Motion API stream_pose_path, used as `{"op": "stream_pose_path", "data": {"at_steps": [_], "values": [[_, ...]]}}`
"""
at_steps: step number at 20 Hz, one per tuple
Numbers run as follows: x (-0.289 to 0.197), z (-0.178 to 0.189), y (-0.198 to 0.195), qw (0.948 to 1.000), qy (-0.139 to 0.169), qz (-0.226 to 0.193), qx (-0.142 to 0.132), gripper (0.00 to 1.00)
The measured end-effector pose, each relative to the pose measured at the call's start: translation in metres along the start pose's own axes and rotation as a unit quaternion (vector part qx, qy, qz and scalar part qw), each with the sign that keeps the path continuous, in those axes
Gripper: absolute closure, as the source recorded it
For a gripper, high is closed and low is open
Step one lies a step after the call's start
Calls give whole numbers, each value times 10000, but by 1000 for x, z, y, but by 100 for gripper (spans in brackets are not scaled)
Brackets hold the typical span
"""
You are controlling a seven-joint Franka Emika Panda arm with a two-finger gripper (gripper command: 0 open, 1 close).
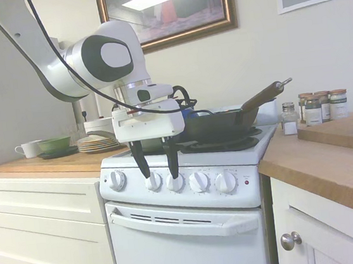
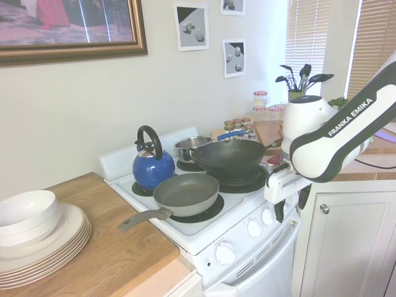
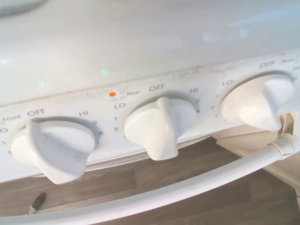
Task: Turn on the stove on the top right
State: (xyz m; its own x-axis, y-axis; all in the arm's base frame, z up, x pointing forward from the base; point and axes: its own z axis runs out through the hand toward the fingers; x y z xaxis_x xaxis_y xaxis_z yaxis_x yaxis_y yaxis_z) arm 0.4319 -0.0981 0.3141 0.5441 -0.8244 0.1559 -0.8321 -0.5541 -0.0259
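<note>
The stove (image 1: 256, 156) is a narrow white range with a row of round white knobs across its front panel. My gripper (image 1: 160, 174) hangs just in front of that panel, open. Its two black fingers (image 1: 139, 163) stand either side of the second knob from the left (image 1: 153, 182), with the third knob (image 1: 175, 182) right at the other finger. In the second exterior view the gripper (image 2: 289, 207) is at the stove's (image 2: 185, 234) front edge. The wrist view shows three knobs up close; the middle one (image 3: 157, 126) sits under the labels "Rear" and "OFF".
A black wok (image 1: 223, 125), a grey frying pan (image 2: 185, 193), a blue kettle (image 2: 153, 166) and a small pot (image 2: 192, 148) sit on the burners. The oven-door handle (image 1: 187, 223) juts out below the knobs. Plates (image 1: 98, 143) and spice jars (image 1: 319, 108) stand on the wooden counters.
</note>
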Motion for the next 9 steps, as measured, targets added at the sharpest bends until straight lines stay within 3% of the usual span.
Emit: {"op": "stream_pose_path", "data": {"at_steps": [9], "values": [[-4, -5, -3, 10000, 6, -62, -10, 0]]}}
